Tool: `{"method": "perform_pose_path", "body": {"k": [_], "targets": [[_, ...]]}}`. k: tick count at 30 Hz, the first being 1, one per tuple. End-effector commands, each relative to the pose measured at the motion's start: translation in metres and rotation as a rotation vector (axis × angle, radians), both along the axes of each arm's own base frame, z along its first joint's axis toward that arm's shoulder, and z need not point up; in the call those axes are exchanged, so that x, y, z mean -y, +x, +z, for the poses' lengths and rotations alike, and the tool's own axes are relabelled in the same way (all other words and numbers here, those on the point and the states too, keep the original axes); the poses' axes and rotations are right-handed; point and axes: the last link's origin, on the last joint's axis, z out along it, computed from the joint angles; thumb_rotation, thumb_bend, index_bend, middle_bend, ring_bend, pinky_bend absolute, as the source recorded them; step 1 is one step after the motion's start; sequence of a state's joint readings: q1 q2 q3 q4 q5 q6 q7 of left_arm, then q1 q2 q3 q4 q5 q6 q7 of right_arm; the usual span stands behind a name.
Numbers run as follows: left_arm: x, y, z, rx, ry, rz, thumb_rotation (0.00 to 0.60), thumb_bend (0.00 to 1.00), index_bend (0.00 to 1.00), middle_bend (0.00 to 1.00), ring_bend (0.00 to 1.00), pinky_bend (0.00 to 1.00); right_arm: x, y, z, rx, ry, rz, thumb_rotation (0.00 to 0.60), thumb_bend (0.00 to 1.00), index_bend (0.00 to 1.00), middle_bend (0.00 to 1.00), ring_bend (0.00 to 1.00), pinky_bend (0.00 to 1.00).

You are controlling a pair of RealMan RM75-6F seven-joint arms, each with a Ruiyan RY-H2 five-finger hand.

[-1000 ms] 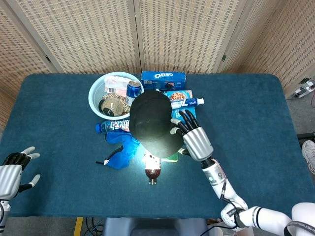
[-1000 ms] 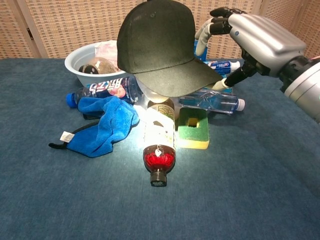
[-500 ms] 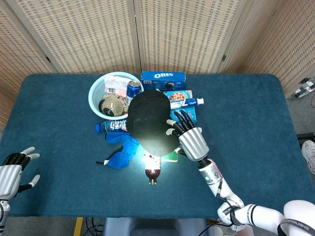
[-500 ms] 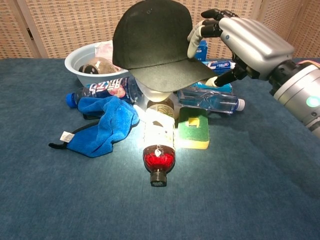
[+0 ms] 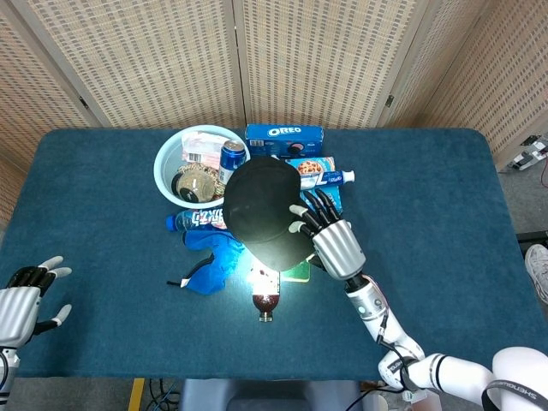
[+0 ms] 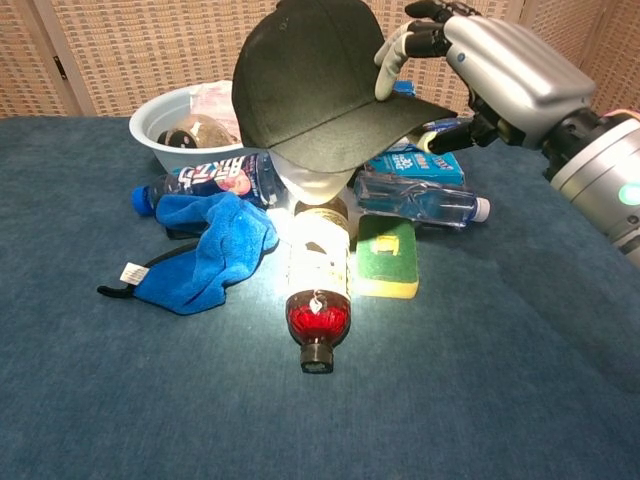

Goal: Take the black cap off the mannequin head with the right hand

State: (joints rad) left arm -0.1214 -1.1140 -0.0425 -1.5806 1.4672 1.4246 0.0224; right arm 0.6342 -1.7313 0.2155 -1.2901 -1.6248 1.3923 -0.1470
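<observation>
head view first: i see the black cap (image 5: 264, 211) at mid-table beside the bowl (image 5: 169, 157), my right hand (image 5: 330, 237) against its brim side, fingers spread over the fabric. my left hand (image 5: 24, 295) is at the near left edge, fingers apart, holding nothing.

chest view: the cap sits tilted on the white mannequin head (image 6: 312, 183); fingertips (image 6: 385, 82) press the crown, thumb under the brim, pinching it.

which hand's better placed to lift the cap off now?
Right. The right hand already has fingers on the black fabric cap, by the brim. The left hand sits open at the table's far left edge, away from it.
</observation>
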Motion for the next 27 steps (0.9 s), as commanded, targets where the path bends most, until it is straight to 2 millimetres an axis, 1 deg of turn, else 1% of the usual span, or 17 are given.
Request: {"method": "perform_pose_path", "body": {"k": [1, 5, 7, 10, 16, 27], "targets": [[0.0, 0.0, 0.0, -0.001, -0.001, 0.001, 0.6, 0.23, 0.29, 0.17, 0.22, 0.15, 0.001, 0.001, 0.001, 0.007, -0.002, 0.003, 0.6, 0.49, 0.46, 0.26, 0.0, 0.0], [0.0, -0.001, 0.0, -0.001, -0.001, 0.004, 0.6, 0.23, 0.29, 0.17, 0.22, 0.15, 0.001, 0.002, 0.002, 0.012, -0.013, 0.016, 0.6, 0.49, 0.47, 0.27, 0.01, 0.0], [0.0, -0.001, 0.0, -0.001, -0.002, 0.004, 0.6, 0.23, 0.29, 0.17, 0.22, 0.15, 0.002, 0.003, 0.003, 0.022, -0.018, 0.015, 0.6, 0.49, 0.54, 0.29, 0.03, 0.0], [0.0, -0.001, 0.0, -0.001, -0.002, 0.003, 0.6, 0.23, 0.29, 0.17, 0.22, 0.15, 0.003, 0.003, 0.005, 0.032, -0.027, 0.015, 0.6, 0.49, 0.59, 0.31, 0.04, 0.0], [-0.001, -0.001, 0.0, -0.002, -0.002, 0.004, 0.6, 0.23, 0.29, 0.17, 0.22, 0.15, 0.011, 0.008, 0.012, 0.047, -0.057, 0.02, 0.6, 0.49, 0.6, 0.32, 0.04, 0.0], [0.0, 0.0, 0.001, 0.0, -0.002, 0.004, 0.6, 0.23, 0.29, 0.17, 0.22, 0.15, 0.03, 0.031, 0.03, 0.075, -0.112, 0.047, 0.6, 0.49, 0.6, 0.32, 0.06, 0.0]]}}
